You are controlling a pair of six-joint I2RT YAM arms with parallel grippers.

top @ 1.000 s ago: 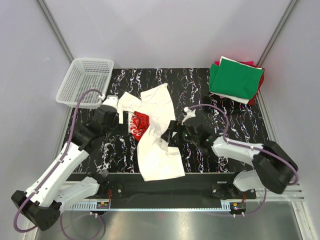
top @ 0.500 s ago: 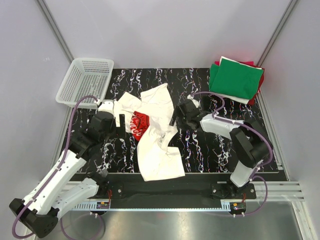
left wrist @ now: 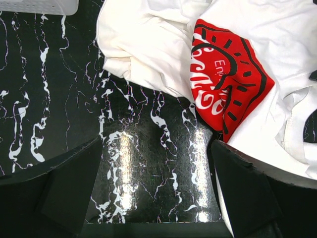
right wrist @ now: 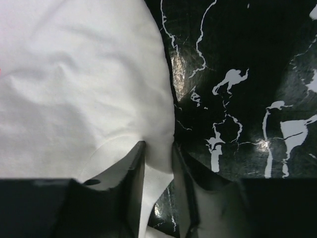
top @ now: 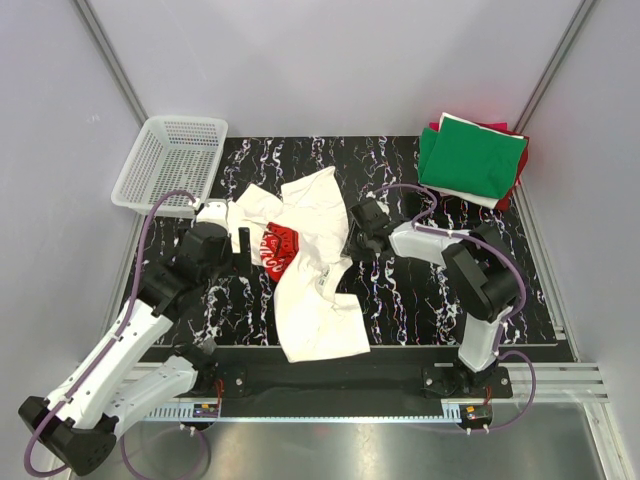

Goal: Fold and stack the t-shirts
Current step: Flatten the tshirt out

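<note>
A cream-white t-shirt (top: pixel 312 305) with a red print (top: pixel 280 246) lies crumpled mid-table. In the right wrist view my right gripper (right wrist: pixel 157 154) has its jaws drawn narrow around the shirt's right edge (right wrist: pixel 74 89), with white fabric pinched between them. From above, that gripper (top: pixel 352 238) sits at the shirt's right side. My left gripper (left wrist: pixel 156 148) stands wide open over bare table just left of the shirt (left wrist: pixel 148 44), below the red print (left wrist: pixel 225 84), holding nothing. Overhead, the left gripper (top: pixel 243 240) is at the shirt's left edge.
A stack of folded t-shirts (top: pixel 470 158), green on top with white and red under it, sits at the back right corner. A white mesh basket (top: pixel 170 160) stands at the back left. The black marbled table (top: pixel 420 300) ends at the near rail.
The right gripper came down at the shirt's right edge and closed on the fabric. The left arm barely moved and stayed open.
</note>
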